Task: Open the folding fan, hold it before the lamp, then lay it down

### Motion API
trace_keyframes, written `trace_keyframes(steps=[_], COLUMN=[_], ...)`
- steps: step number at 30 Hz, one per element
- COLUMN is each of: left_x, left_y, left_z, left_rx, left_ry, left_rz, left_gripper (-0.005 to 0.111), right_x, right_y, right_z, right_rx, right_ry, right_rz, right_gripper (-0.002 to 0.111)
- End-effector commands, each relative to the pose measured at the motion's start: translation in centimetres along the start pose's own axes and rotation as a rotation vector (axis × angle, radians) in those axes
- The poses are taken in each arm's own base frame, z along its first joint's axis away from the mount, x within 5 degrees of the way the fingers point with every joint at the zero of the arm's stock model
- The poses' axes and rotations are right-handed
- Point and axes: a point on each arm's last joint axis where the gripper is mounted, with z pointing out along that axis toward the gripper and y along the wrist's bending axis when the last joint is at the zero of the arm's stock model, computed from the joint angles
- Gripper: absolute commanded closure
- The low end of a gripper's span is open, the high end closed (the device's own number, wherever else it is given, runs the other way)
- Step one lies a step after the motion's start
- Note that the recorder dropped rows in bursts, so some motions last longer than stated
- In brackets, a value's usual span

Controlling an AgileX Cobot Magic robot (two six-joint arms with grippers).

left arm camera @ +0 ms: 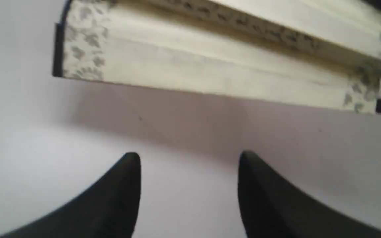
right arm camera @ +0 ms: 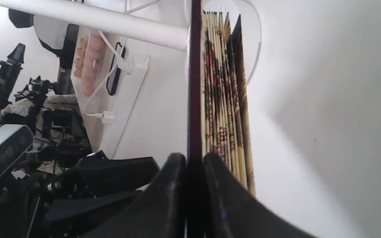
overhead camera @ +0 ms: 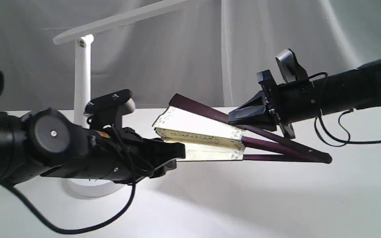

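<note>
Maroon fan (overhead camera: 197, 127) guard gripped by right pincer (right arm camera: 195, 158); barely spread. Lower guard likely needs grabbing by gaping, empty left pincer (left arm camera: 189, 155).

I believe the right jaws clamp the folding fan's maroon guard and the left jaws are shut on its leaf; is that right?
Not quite: the left wrist view shows the left gripper with jaws open, short of the folding fan. The right gripper does clamp the guard.

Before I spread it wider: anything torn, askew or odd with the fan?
Nothing looks damaged. The folding fan is only partly open, pleats bunched; the right gripper pinches one guard, the left gripper is open, holding nothing.
</note>
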Motion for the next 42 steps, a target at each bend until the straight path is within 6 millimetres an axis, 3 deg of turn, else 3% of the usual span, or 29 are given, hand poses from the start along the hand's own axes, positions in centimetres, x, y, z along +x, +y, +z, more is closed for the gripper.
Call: trace_keyframes(steps=[1, 11, 14, 17, 20, 26, 30, 34, 42], left_x=[0.0, 1.6, 1.6, 1.6, 2.1, 4.1, 5.4, 5.6, 6.1], left_y=[0.9, 1.7, 1.6, 1.7, 2.1, 3.1, 3.5, 4.0, 3.7], left_z=[-1.6, -1.8, -2.0, -1.9, -1.9, -1.9, -2.5, -2.9, -1.2], left_rx=[-0.035, -0.049, -0.055, -0.064, -0.076, -0.102, -0.076, 0.015, 0.235], left_ry=[-0.124, -0.066, -0.064, -0.057, -0.070, -0.248, -0.394, -0.510, -0.501], left_rz=[-0.014, -0.067, 0.103, 0.259, 0.226, 0.170, 0.059, -0.279, -0.693], left_gripper=[0.061, 0.061, 0.061, 0.068, 0.078, 0.078, 0.078, 0.078, 0.078], right_x=[0.1, 0.8, 0.9, 0.9, 0.9, 0.9, 0.9, 0.9, 0.9], right_y=[0.8, 0.4, 0.3, 0.3, 0.3, 0.3, 0.3, 0.3, 0.3], right_z=[-0.6, -0.3, -0.3, -0.3, -0.3, -0.3, -0.3, -0.3, -0.3], right_rx=[-0.055, -0.118, -0.113, -0.113, -0.112, -0.108, -0.108, -0.108, -0.107], right_ry=[-0.053, -0.108, -0.107, -0.107, -0.106, -0.101, -0.101, -0.101, -0.100], right_rz=[0.020, 0.031, -0.012, -0.015, -0.017, -0.019, -0.019, -0.019, -0.020], right_gripper=[0.108, 0.108, 0.108, 0.108, 0.108, 0.108, 0.108, 0.108, 0.108])
